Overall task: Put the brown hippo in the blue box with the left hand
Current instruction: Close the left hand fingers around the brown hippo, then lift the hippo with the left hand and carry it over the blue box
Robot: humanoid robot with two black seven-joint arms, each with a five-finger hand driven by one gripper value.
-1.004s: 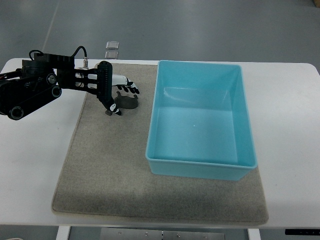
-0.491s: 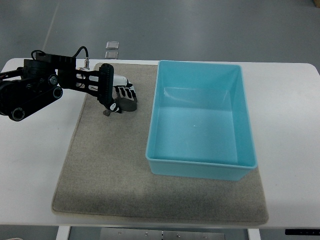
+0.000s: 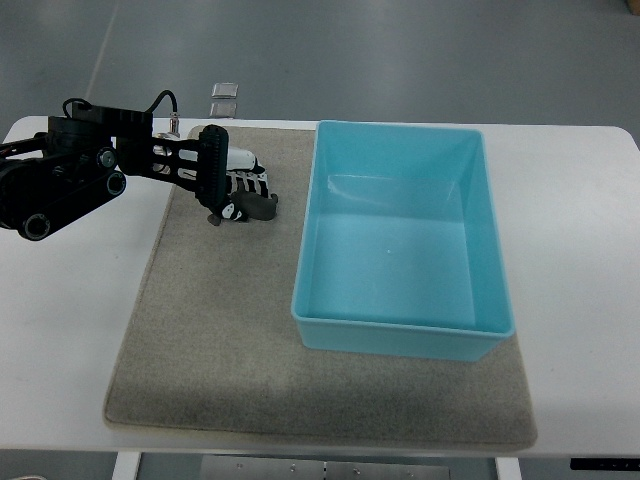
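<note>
A small brown hippo (image 3: 260, 207) lies on the grey mat (image 3: 220, 330), just left of the blue box (image 3: 400, 240). My left hand (image 3: 238, 195) reaches in from the left edge on a black arm (image 3: 70, 175) and is over the hippo. Its fingers (image 3: 247, 182) are curled down around the toy, with the thumb on the near side. The hippo rests on the mat, mostly covered by the fingers. The blue box stands open and holds nothing.
The mat lies on a white table (image 3: 580, 230). Two small clear squares (image 3: 223, 98) lie beyond the mat's far edge. The right arm does not show.
The left hand's fingers have curled down from spread above the hippo to closed around it. The arm has barely shifted.
</note>
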